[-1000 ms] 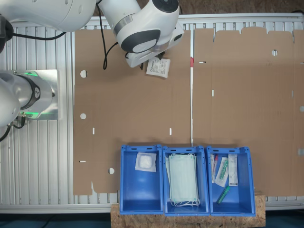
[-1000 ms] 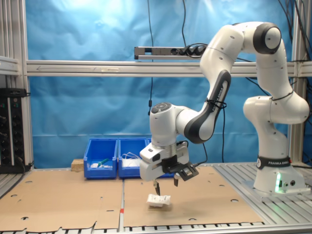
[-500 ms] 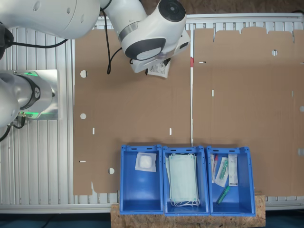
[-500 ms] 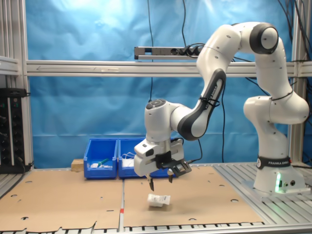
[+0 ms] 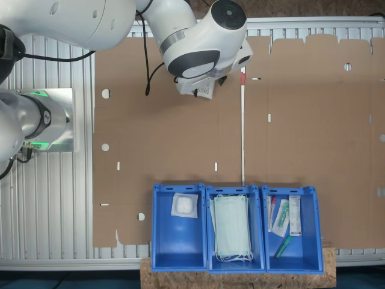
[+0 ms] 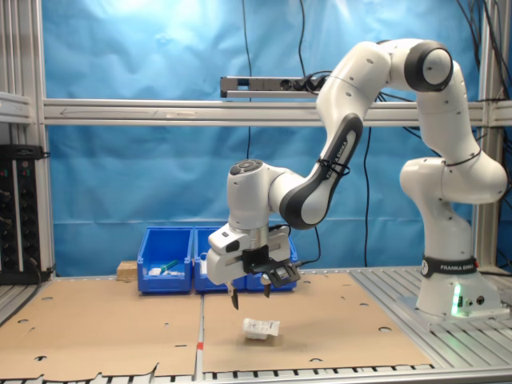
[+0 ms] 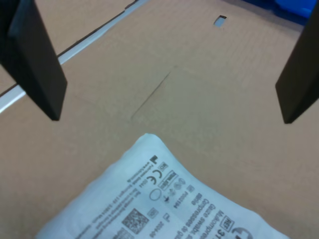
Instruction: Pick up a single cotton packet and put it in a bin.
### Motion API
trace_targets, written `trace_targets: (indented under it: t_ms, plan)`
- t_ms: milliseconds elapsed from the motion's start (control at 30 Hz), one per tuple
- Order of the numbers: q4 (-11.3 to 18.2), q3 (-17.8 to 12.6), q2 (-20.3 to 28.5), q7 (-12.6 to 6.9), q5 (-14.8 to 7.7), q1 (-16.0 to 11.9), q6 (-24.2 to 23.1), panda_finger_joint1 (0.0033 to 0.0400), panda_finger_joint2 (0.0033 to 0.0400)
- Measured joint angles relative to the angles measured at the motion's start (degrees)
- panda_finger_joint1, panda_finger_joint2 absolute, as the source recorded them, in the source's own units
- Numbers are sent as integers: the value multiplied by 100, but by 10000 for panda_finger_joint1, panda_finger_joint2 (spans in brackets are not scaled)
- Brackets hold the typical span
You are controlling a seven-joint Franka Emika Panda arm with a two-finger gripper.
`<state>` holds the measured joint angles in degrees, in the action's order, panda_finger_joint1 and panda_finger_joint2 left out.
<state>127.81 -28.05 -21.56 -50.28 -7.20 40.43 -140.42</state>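
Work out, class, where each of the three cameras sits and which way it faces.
First exterior view: overhead, looking straight down on the cardboard; the arm covers part of the cotton packet.
Second exterior view: table height, side-on; whole arm, open gripper above the packet.
Wrist view: looks down between the fingers.
All share the packet.

Pale green masks (image 5: pixel 232 227) lie in the middle blue bin (image 5: pixel 235 262).
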Motion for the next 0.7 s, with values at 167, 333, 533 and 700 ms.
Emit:
trace_targets:
  t_ms: [167, 333, 533, 700]
  plan:
    - [-87, 43, -68, 0, 0, -18, 0, 400, 400]
    - [-124, 117, -99, 0, 0, -22, 0, 400, 400]
    - [-132, 210, -124, 0, 0, -22, 0, 400, 400]
    - [-132, 279, -135, 0, 0, -22, 2, 400, 400]
